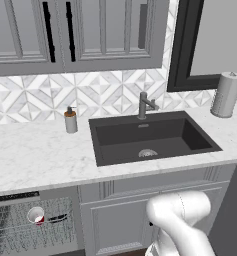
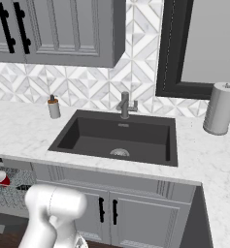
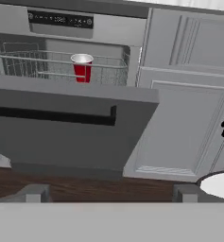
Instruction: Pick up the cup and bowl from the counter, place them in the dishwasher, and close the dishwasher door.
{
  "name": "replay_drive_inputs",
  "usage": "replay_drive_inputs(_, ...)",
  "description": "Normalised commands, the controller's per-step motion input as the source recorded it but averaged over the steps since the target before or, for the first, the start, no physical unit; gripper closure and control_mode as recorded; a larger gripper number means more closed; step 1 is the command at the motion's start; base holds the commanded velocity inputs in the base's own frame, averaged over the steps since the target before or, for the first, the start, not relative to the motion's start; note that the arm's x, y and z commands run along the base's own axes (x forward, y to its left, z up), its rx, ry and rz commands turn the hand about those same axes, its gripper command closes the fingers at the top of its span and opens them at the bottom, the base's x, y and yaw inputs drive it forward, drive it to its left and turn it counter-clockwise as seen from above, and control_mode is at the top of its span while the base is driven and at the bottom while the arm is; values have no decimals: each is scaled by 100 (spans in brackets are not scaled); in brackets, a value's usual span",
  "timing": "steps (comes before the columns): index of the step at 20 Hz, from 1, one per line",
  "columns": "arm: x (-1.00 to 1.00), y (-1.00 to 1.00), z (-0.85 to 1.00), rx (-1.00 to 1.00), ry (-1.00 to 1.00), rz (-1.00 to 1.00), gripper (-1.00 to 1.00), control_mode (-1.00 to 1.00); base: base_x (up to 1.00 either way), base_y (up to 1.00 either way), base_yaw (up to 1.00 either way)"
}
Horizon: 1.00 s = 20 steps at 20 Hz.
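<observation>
- The cup stands upright in the dishwasher rack, upper left of the hand view; the bowl can't be made out.
- The counter carries a soap dispenser and a paper towel holder.
- The end effector hangs low, fingertips apart and empty, facing the half-open dishwasher door.
- Closing looks next: get under the door's edge and push up.

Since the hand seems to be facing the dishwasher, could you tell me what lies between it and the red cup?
In the hand view, the partly lowered dishwasher door lies between the hand and the cup, which stands in the wire rack behind it.
</observation>
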Motion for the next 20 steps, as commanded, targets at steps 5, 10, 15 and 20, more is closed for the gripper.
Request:
replay_drive_inputs(5,70,9,-44,0,-11,-2,-100,-100,0,0,0)
replay_drive_inputs(10,100,0,-72,0,-7,0,-100,-100,0,0,0)
replay_drive_inputs(15,98,0,-73,0,-19,0,-100,-100,0,0,0)
replay_drive_inputs(20,98,0,-67,0,-35,0,-100,-100,0,0,0)
